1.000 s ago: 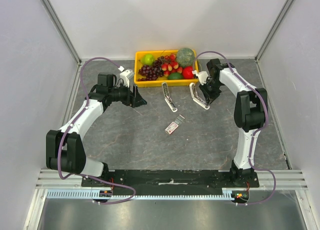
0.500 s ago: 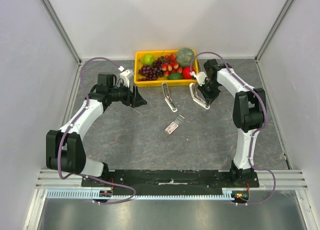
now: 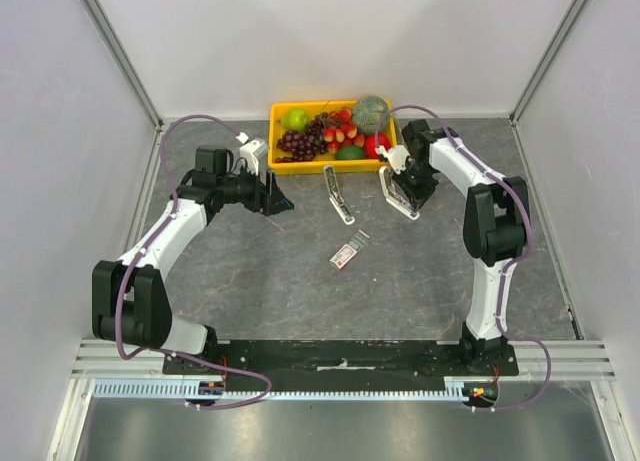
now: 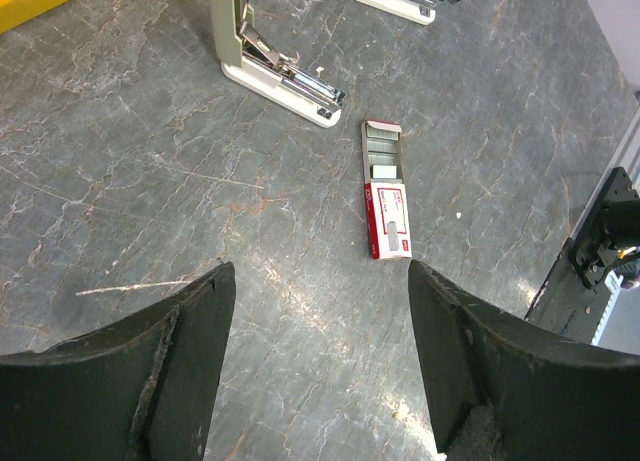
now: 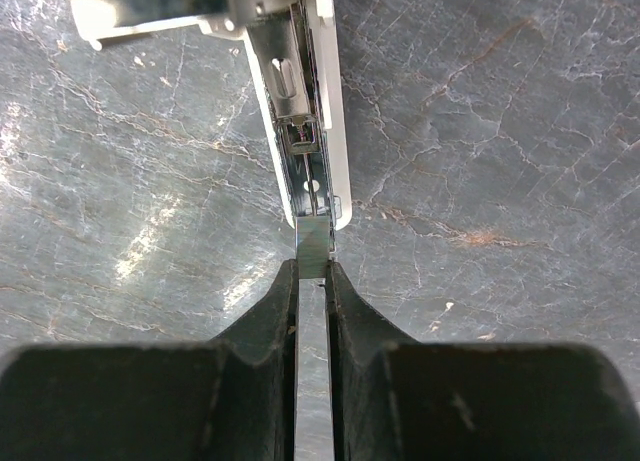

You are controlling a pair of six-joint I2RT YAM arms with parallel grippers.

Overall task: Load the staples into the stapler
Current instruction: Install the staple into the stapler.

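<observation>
Two white staplers lie opened on the grey table: one (image 3: 338, 193) near the middle, one (image 3: 397, 193) to its right. In the right wrist view my right gripper (image 5: 313, 273) is shut on a thin silvery strip of staples (image 5: 313, 249). The strip's front end sits at the mouth of the right stapler's (image 5: 300, 121) open metal channel. The red and white staples box (image 3: 350, 251) lies open on the table, in front of both staplers. My left gripper (image 4: 320, 281) hovers open and empty above the table, with the box (image 4: 387, 191) ahead of it.
A yellow tray (image 3: 274, 141) of toy fruit stands at the back, just behind the staplers. Grey walls close in the table on three sides. The arm bases and a black rail run along the near edge.
My right gripper has turned slightly in place, at the right stapler, with the strip. The left arm has not moved.
</observation>
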